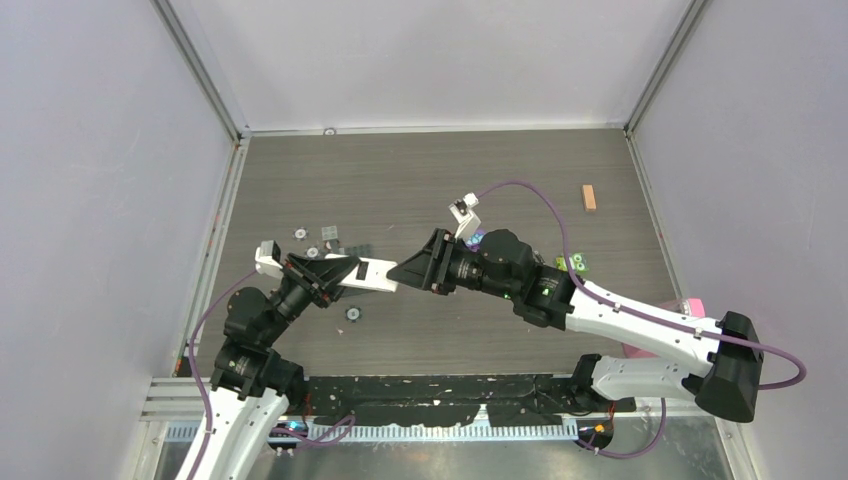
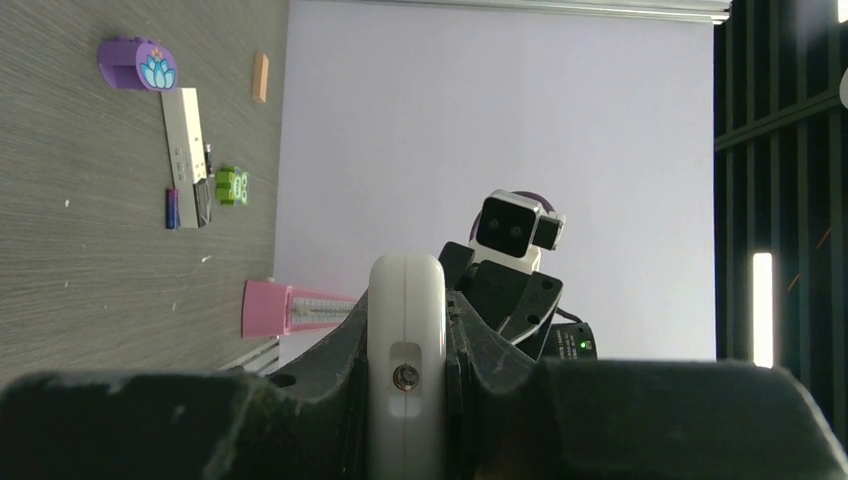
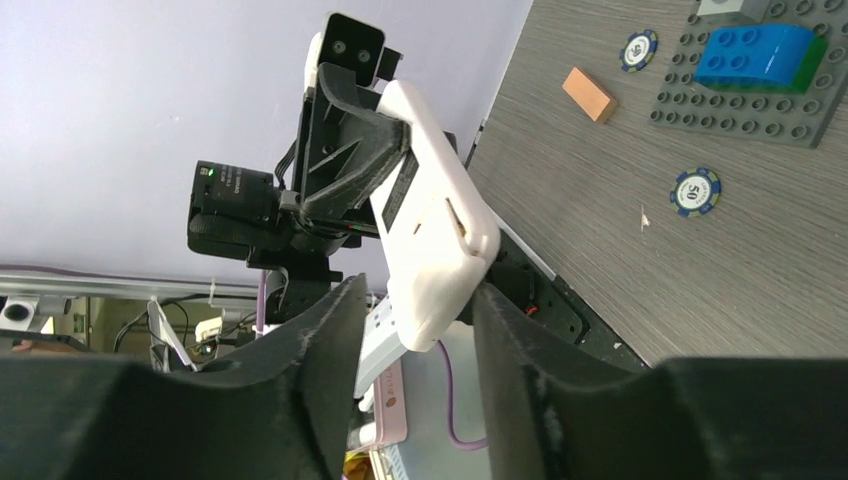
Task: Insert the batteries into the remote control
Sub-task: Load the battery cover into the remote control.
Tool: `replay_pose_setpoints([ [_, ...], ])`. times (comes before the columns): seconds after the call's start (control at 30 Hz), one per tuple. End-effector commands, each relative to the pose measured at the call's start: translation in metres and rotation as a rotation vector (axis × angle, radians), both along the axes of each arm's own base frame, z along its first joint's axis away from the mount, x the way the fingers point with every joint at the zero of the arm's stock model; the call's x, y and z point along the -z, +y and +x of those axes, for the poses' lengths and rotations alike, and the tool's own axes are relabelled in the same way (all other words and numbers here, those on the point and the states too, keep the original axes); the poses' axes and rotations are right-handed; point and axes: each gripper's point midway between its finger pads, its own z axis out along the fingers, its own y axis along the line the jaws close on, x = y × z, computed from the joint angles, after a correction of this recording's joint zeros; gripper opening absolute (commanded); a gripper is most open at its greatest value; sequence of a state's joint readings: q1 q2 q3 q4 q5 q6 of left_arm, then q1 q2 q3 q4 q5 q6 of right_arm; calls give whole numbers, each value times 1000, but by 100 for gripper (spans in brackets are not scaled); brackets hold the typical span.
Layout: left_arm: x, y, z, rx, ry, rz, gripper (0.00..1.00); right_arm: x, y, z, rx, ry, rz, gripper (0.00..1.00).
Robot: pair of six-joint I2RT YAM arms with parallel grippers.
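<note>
A long narrow white bar with a black end lies on the table in the left wrist view. A blue-purple battery (image 2: 172, 208) lies beside its black end. In the top view my right arm hides both. My left gripper (image 2: 407, 360) is shut on the white remote (image 2: 407, 330) control, held off the table (image 1: 372, 272). My right gripper (image 3: 415, 320) is open around that remote's free end (image 3: 430, 220). One finger (image 3: 500, 340) touches it, and a gap shows at the other.
A purple holder (image 2: 138, 63), a green toy (image 2: 231, 185), a wooden block (image 1: 589, 197) and a pink box (image 2: 270, 308) lie to the right. Poker chips (image 3: 695, 190), a grey brick plate (image 3: 740, 110) with a blue brick (image 3: 755, 52) lie left of centre.
</note>
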State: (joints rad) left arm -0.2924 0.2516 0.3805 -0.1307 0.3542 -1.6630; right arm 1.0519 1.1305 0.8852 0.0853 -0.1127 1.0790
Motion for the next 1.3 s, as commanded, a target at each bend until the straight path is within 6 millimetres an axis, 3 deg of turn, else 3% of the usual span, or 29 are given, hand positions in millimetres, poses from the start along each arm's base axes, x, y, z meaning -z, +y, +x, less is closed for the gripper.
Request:
replay_pose_setpoints([
  [0.0, -13, 1, 0, -6, -73, 0, 0, -17, 1, 0, 14, -7, 62, 45],
  [0.13, -12, 1, 0, -8, -74, 3, 0, -16, 2, 0, 8, -4, 60, 36],
  [0.4, -8, 1, -2, -8, -61, 23, 0, -13, -2, 2, 29, -8, 44, 7],
  [0.67, -10, 2, -3, -6, -73, 30, 0, -12, -6, 2, 46, -3, 76, 5],
  [0.7, -10, 2, -3, -6, -73, 31, 0, -24, -7, 3, 56, -2, 135, 5],
  [0.73, -12, 2, -4, -6, -78, 29, 0, -17, -9, 4, 69, 11, 142, 5],
  [0.93, -17, 1, -6, 2, -109, 27, 0, -31, -11, 4, 83, 48, 268, 5],
  [1.27, -30, 0, -10, 17, -185, 32, 0, -25, -6, 6, 78, 87, 296, 5],
])
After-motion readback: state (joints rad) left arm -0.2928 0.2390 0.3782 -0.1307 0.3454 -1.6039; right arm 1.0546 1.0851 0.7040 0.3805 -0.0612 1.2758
